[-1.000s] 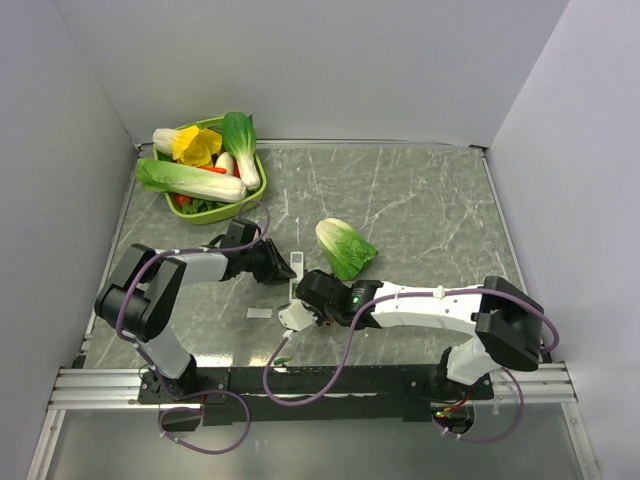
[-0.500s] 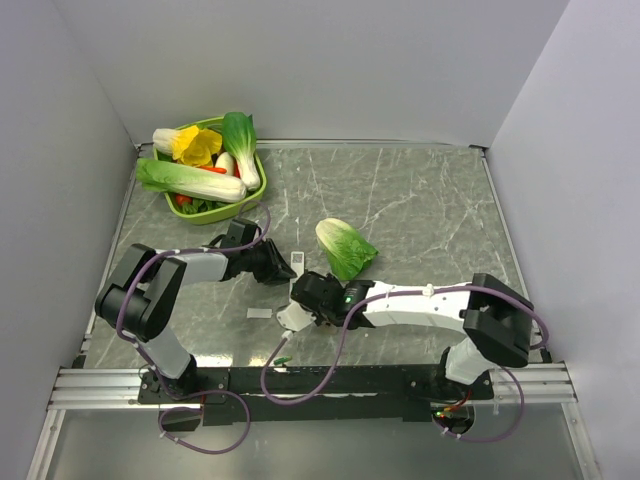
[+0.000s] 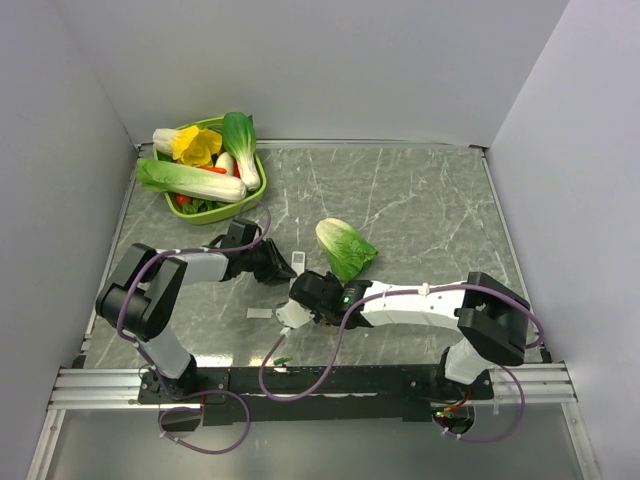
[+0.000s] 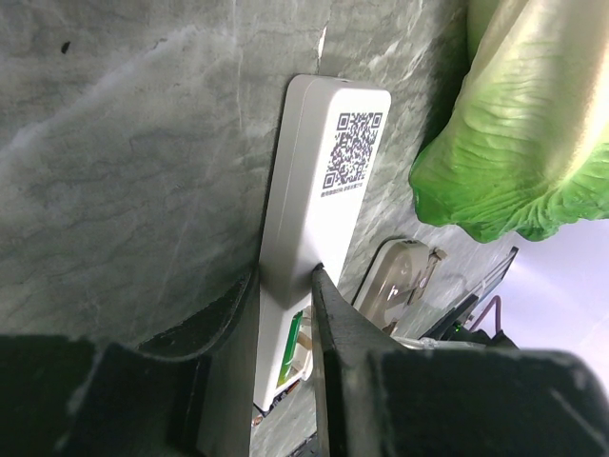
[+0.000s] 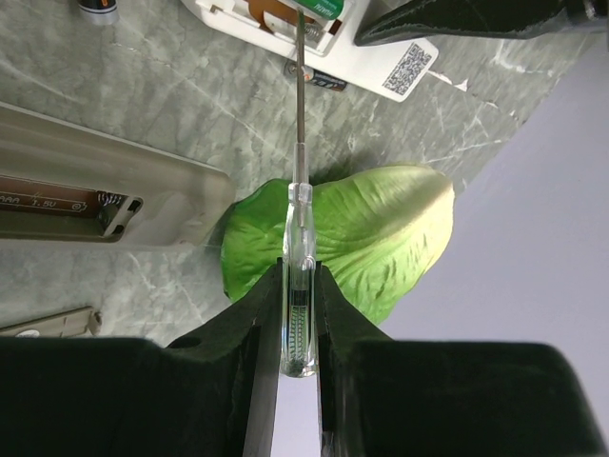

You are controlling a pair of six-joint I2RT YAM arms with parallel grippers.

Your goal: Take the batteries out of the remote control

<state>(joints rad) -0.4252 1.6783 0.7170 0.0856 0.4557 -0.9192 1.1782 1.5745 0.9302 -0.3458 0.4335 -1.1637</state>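
Note:
The remote control (image 4: pixel 319 214) is a slim white bar lying back up, with a QR sticker. My left gripper (image 4: pixel 285 276) is shut on its sides and pins it to the table. Its battery bay is open, with a green battery (image 4: pixel 292 345) inside. My right gripper (image 5: pixel 300 267) is shut on a clear-handled screwdriver (image 5: pixel 299 238). The thin shaft reaches into the bay of the remote control (image 5: pixel 366 52) beside the green battery (image 5: pixel 325 8). A dark loose battery (image 5: pixel 98 9) lies on the table. From above, both grippers (image 3: pixel 278 266) (image 3: pixel 305 291) meet at the remote control (image 3: pixel 299 262).
A pale casing with an open AAA slot (image 5: pixel 95 181) lies under my right wrist and also shows in the left wrist view (image 4: pixel 404 276). A cabbage half (image 3: pixel 345 248) lies just behind. A small white panel (image 3: pixel 259 313) lies near the front. A green basket (image 3: pixel 257 187) of vegetables stands at back left.
My right arm has shifted slightly left, bringing the screwdriver closer in at the remote. My left gripper has held still on the remote.

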